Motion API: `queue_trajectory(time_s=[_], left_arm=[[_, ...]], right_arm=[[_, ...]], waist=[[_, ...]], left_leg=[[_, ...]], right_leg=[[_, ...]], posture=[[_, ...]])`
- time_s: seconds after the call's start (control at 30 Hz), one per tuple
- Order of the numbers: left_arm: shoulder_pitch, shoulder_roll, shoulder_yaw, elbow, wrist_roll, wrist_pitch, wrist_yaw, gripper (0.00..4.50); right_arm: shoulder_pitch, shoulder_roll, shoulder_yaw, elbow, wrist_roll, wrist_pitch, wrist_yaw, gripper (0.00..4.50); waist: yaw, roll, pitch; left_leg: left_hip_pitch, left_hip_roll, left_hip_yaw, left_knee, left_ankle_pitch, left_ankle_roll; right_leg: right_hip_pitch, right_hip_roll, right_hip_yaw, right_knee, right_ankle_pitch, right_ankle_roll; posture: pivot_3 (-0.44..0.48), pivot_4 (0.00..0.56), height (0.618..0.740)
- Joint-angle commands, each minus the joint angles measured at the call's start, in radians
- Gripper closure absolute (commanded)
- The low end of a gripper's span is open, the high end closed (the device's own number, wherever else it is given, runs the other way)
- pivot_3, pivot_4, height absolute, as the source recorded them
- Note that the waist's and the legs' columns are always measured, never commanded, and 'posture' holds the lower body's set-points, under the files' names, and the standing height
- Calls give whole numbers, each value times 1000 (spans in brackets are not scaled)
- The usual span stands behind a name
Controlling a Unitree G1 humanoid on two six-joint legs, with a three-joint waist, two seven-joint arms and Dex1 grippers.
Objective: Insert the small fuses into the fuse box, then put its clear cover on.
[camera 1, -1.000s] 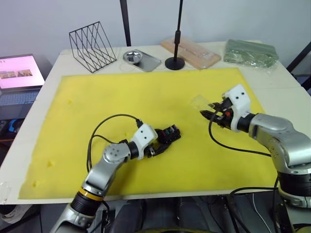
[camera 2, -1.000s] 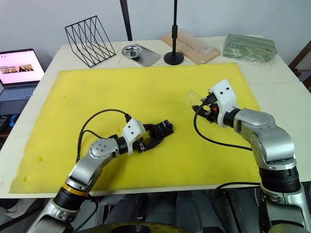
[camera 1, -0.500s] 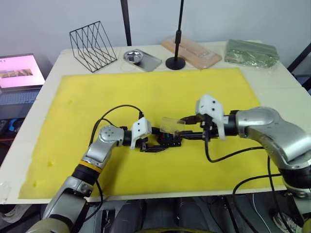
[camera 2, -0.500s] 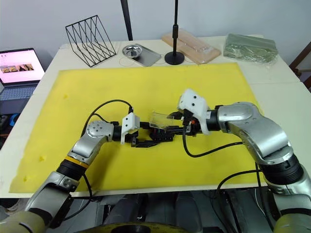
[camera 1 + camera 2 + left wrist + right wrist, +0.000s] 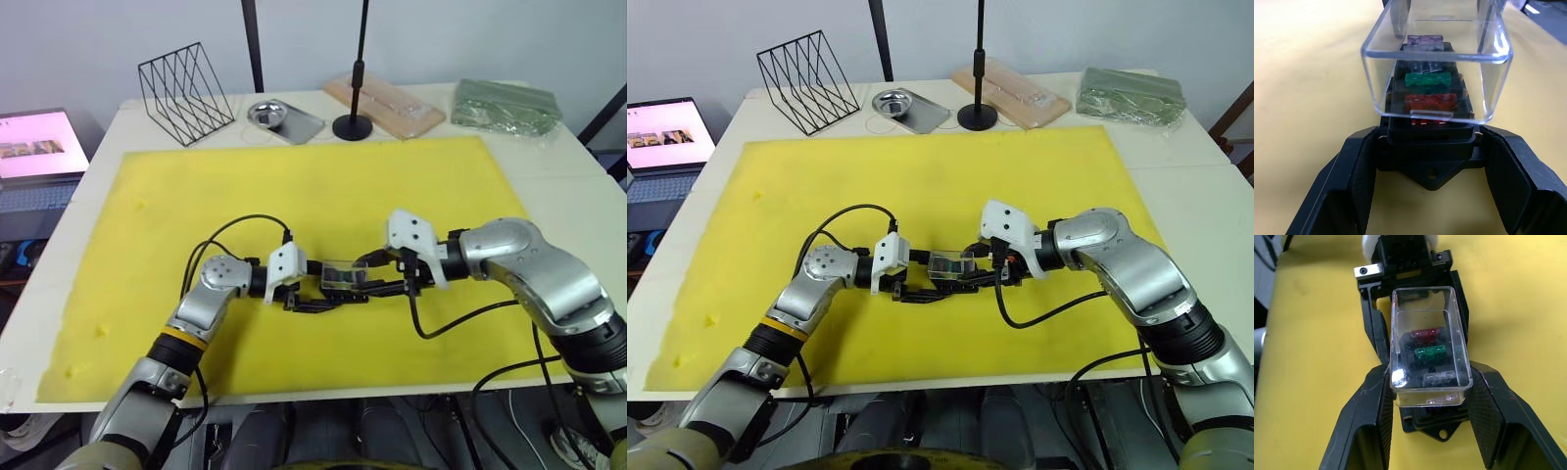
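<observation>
Both arms reach inward over the yellow mat (image 5: 294,186) and meet near its middle, forearms low and roughly level, pointing at each other. The left gripper (image 5: 312,294) comes from the left, the right gripper (image 5: 377,284) from the right.

The fuse box (image 5: 1430,147) is held just above the mat between them. The left jaws are closed on its black base, one finger on each side. The right jaws hold the clear cover (image 5: 1427,345) by its two long sides, over the fuse box.

The left wrist view shows the cover tilted and raised above the box at its near end, with a gap under the rim; not seated flush. The head views show only a small clear block over a dark base.

The small fuses (image 5: 1429,352) stand in the box slots under the cover, in one row: red, green, greyish clear, purple. The red one is nearest the left gripper, the purple one nearest the right.

At the far edge of the worktop (image 5: 598,166): wire rack (image 5: 184,93), metal tray (image 5: 284,119), stand base (image 5: 353,126). No writing readable.
</observation>
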Motion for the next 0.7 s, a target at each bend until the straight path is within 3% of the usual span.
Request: queue_trajectory(time_s=[0.03, 0.7], left_arm=[[-3, 6, 21, 3, -8, -22, -19, 1699], [-2, 2, 16, 7, -2, -25, -19, 1699]], right_arm=[[-18, -2, -1, 16, -18, -40, 28, 2715], [22, 42, 5, 105, -68, -135, 52, 2715]], waist=[[0, 0, 0], [0, 0, 0]], left_leg=[[0, 0, 0, 0, 0, 0], [0, 0, 0, 0, 0, 0]], right_leg=[[0, 0, 0, 0, 0, 0], [0, 0, 0, 0, 0, 0]], posture=[[0, 150, 740], [0, 150, 740]])
